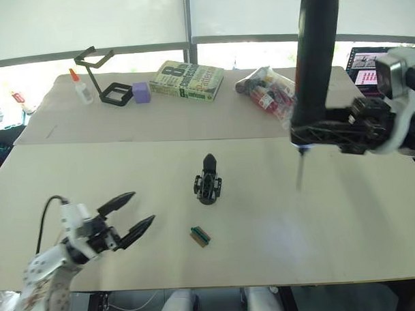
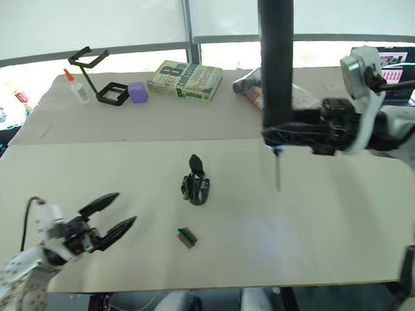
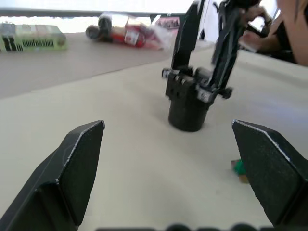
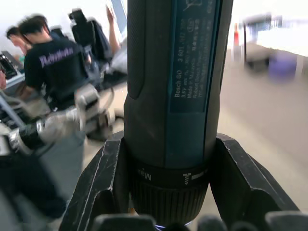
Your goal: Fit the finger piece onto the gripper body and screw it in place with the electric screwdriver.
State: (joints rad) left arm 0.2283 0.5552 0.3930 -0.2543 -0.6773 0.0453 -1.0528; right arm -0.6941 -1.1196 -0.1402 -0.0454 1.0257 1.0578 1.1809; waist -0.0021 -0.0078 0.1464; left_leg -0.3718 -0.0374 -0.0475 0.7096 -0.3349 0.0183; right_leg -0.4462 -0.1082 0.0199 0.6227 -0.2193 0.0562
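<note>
The gripper body stands upright in the middle of the table, a pointed black finger rising from it. In the left wrist view two black prongs seem to rise from the gripper body; I cannot tell whether one is the finger piece. My right gripper is shut on the electric screwdriver near its chuck. It holds the tool upright to the right of the body, with the bit pointing down above the table. My left gripper is open at the front left, aimed at the body from a distance.
A small green-and-brown block lies just in front of the body. Along the back stand a glue bottle, a black wire stand, a purple block, a book and a bag of markers. People show behind the screwdriver.
</note>
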